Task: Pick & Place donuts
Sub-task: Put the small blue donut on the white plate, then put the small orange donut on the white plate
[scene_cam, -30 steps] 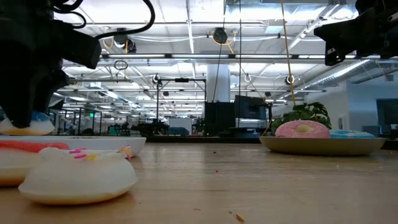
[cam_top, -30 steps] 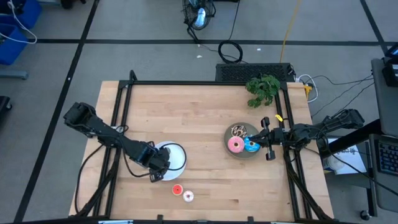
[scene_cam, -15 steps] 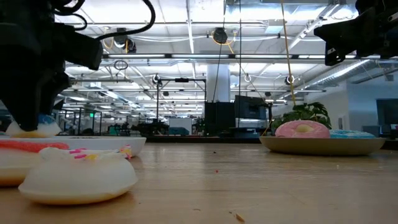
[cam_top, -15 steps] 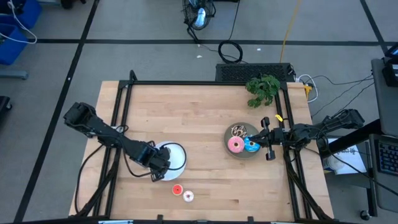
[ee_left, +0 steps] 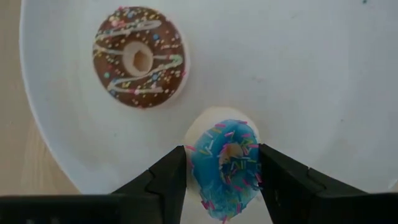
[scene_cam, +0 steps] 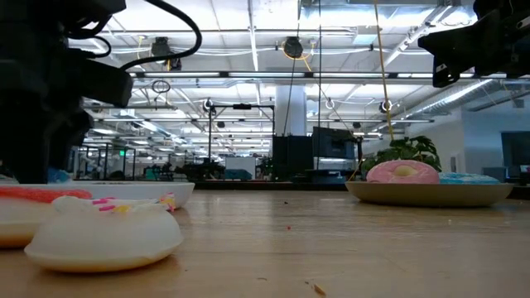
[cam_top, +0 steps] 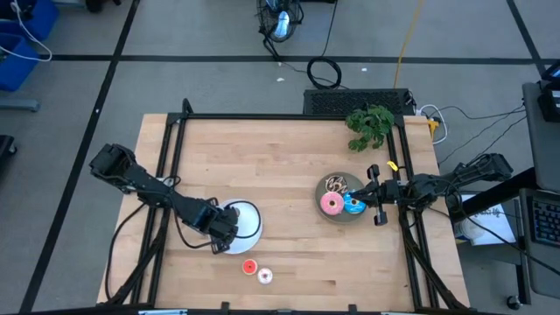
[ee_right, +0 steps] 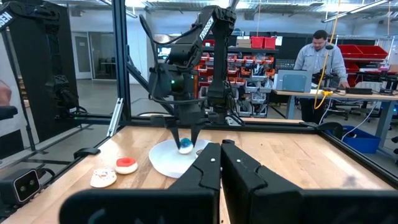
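My left gripper stands over the white plate near the table's near edge, shut on a blue-frosted mini donut. A chocolate sprinkled donut lies flat on that plate. A red mini donut and a whitish one lie on the table just nearer. My right gripper hovers shut at the right side of the grey plate, which holds a pink donut, a blue one and a sprinkled one. My left gripper pinches the blue mini donut by opposite sides of its outer rim, one fingertip on each side. The fingers come from above, pointing down. The donut sits tilted on edge, blue face and whitish underside both showing, low over the white plate; whether it touches the plate I cannot tell.
A green plant sprig lies at the far right corner of the table. A black frame runs along the table's edges. Bare wood spreads between the two plates. A person stands at a desk beyond the table.
My left gripper has gone down toward the white plate with the blue mini donut still between its fingers; in the low view the donut has sunk until it is nearly hidden behind the plate's rim and the red donut. My right arm has kept still.
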You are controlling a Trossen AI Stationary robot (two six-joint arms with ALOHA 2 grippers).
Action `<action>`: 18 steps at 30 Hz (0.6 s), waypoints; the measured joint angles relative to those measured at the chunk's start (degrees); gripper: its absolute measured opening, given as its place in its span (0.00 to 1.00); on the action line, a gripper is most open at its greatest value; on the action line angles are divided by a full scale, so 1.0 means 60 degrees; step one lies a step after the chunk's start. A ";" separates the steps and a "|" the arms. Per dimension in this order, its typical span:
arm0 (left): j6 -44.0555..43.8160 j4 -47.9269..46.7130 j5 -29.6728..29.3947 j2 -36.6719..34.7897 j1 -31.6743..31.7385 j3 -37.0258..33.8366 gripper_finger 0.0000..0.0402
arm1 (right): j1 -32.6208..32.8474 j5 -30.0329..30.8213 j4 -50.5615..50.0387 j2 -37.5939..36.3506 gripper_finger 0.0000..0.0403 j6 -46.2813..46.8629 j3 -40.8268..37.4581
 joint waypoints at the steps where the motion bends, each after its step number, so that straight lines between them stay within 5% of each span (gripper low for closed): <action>1: 0.0003 0.0056 0.0039 0.0000 0.0000 0.0000 0.48 | 0.0001 0.0000 0.0000 0.0000 0.00 0.0000 0.0000; 13: -0.0007 0.0017 0.0453 0.0001 0.0160 0.0039 0.89 | 0.0003 0.0001 -0.0002 0.0001 0.00 0.0000 0.0000; 18: 0.0198 -0.0622 0.1314 0.0004 0.0535 0.0637 0.99 | 0.0000 0.0004 0.0000 0.0001 0.00 -0.0004 0.0003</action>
